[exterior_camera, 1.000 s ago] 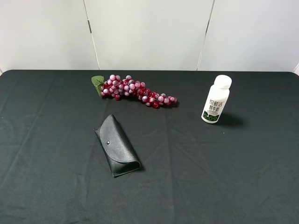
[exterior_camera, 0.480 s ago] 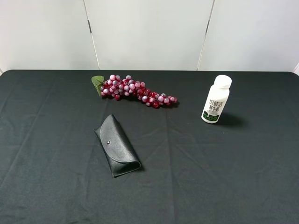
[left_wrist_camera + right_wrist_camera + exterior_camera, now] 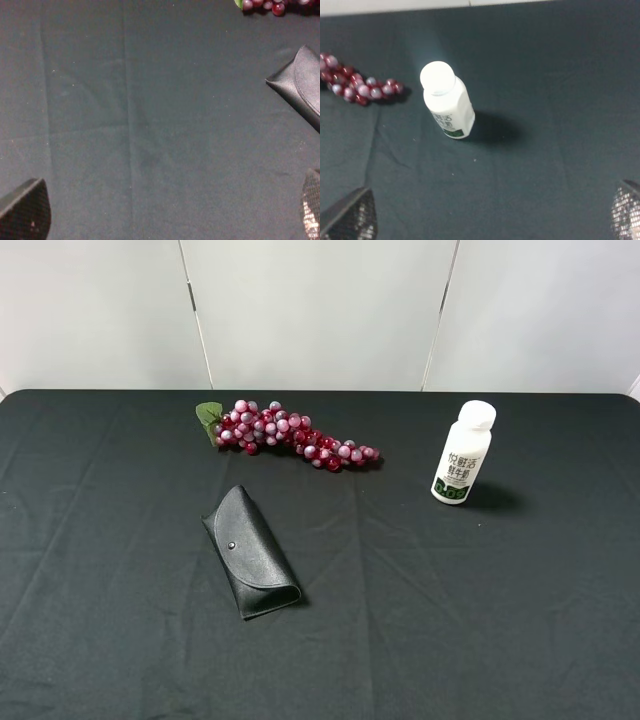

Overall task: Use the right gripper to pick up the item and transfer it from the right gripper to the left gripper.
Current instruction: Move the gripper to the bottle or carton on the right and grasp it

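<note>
Here the left gripper (image 3: pixel 167 217) hangs above bare black cloth. Its two mesh-textured fingers (image 3: pixel 25 212) are spread wide and grasp nothing. One end of the black glasses case (image 3: pixel 250 552) shows at the edge of the left wrist view, close to one fingertip but not touching it.

The glasses case lies flat on the table (image 3: pixel 100 620), flap side up with its snap button showing. It is set on a slant, with its rounded open end nearer the front edge. Behind the case, toward the white back wall, the red grape bunch (image 3: pixel 290 434) lies on its side. The bunch's green leaf sits at its left end, roughly behind the case, and its thin tail trails off to the right. The bunch and the case are well apart.

The white plastic bottle (image 3: pixel 463 453) stands upright on the cloth, well to the right of the glasses case and farther back, about level with the grape tail. Its white cap is on, the lettering and green band face the front, and its shadow falls to the right. It touches neither the grapes nor any finger.

The right gripper (image 3: pixel 487 217) is released too, fingers far apart and holding nothing. In the right wrist view the bottle stands clear ahead of them, nearer to one finger's side.
</note>
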{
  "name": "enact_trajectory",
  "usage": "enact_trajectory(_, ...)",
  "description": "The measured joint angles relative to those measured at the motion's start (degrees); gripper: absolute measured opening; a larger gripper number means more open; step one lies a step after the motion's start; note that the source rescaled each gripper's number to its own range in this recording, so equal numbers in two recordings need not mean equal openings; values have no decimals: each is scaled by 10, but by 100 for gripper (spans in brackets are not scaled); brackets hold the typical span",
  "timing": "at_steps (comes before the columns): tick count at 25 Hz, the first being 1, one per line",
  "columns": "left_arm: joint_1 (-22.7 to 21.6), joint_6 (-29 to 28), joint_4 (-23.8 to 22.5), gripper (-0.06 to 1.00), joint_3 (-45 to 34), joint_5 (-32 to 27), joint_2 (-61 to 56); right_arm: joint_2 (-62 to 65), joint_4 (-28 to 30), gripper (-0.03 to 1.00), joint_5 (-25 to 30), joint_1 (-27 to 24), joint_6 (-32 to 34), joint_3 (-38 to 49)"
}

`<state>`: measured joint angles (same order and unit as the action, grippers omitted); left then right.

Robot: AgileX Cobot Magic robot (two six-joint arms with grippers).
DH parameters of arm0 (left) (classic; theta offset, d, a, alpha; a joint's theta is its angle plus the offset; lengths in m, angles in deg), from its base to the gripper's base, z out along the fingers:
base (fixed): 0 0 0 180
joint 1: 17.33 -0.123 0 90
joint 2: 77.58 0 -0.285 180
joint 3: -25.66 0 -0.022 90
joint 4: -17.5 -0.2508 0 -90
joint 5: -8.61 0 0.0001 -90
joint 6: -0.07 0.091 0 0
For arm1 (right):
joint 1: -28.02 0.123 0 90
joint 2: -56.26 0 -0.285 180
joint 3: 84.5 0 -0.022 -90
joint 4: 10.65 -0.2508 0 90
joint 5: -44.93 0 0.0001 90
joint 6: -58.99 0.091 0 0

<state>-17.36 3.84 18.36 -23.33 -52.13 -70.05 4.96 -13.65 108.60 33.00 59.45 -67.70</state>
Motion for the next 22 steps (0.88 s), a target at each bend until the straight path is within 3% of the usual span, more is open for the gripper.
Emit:
enact_trajectory(5, 0, 0, 0, 100, 0, 0, 0, -124, 11, 100, 2, 46, -5, -73)
enact_trajectory(9, 0, 0, 0, 100, 0, 0, 0, -218, 45, 100, 9, 92, 60, -117)
enact_trajectory(14, 0, 0, 0, 100, 0, 0, 0, -327, 60, 100, 37, 114, 98, -167)
enact_trajectory(22, 0, 0, 0, 100, 0, 0, 0, -470, 52, 100, 56, 126, 100, -237)
